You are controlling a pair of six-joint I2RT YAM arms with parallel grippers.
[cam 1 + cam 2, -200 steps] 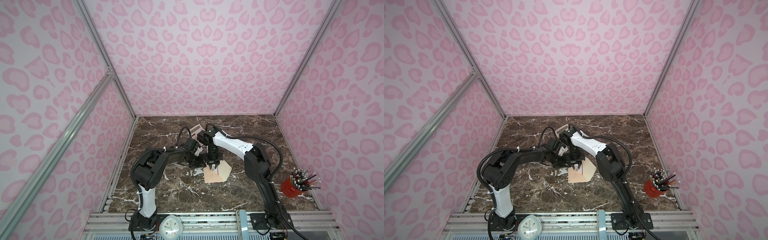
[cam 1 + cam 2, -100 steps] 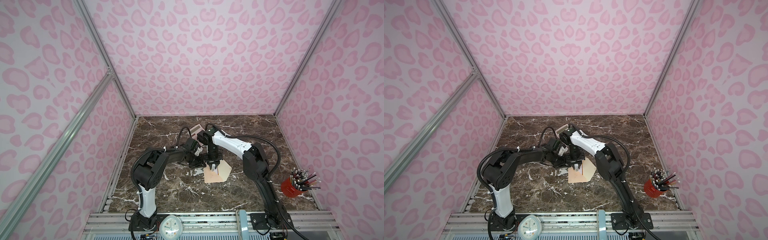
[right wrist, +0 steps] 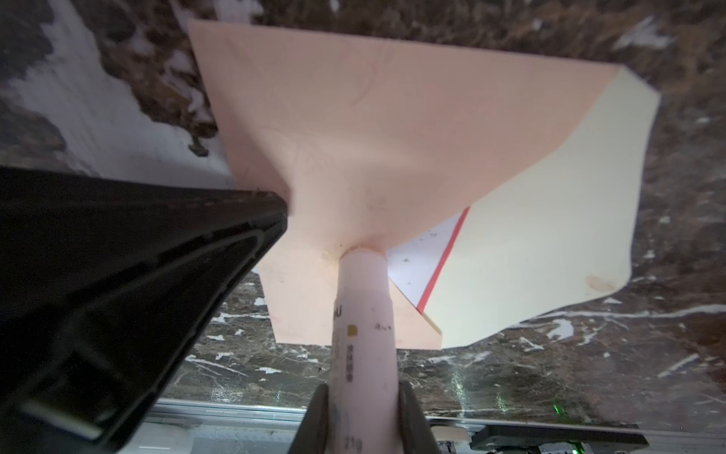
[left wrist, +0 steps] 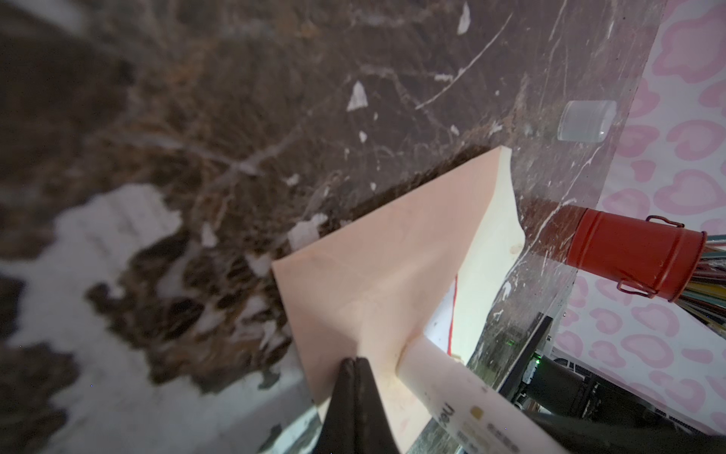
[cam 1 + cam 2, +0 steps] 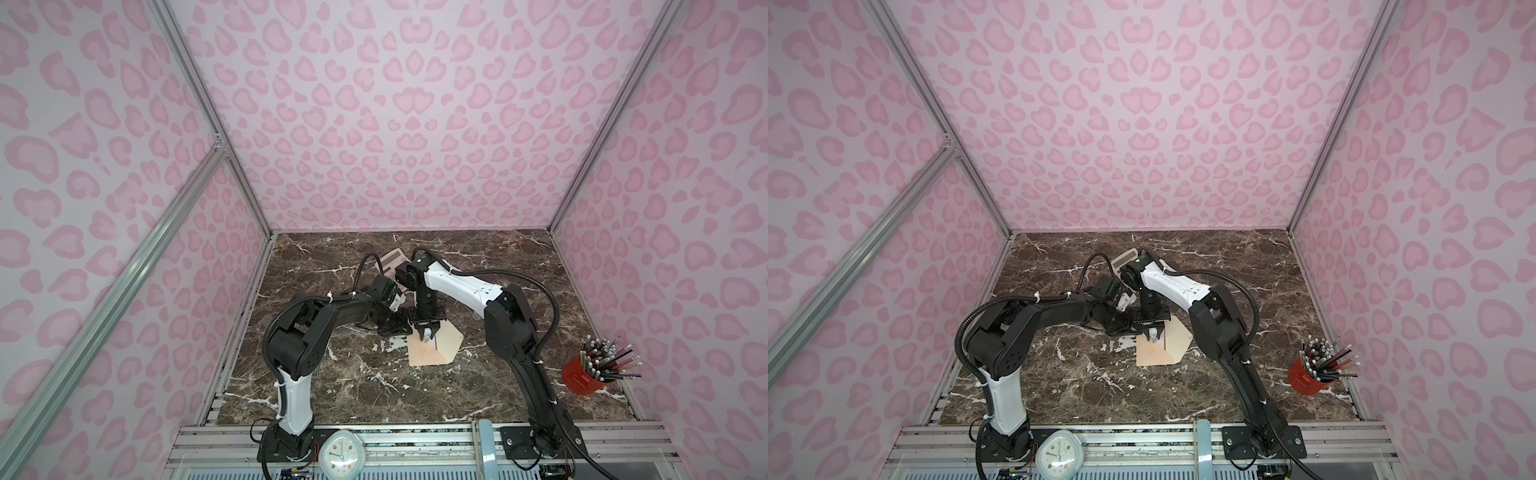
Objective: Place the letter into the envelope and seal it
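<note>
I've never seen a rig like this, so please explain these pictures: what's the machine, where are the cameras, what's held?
Two robot arms work on a marble table. Two pictures look down from above; two come from cameras on the arms' wrists. The right tool grips a glue stick, its tip pressed on the peach envelope. The left tool is shut, its tips at the envelope's edge. The letter peeks out of its opening. A calculator and a red cup of pencils stand aside.

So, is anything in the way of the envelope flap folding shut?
Yes. The glue stick, held by the right hand, presses its tip on the envelope body by the opening, where the flap would land. The shut left hand presses the body's edge nearby.
</note>
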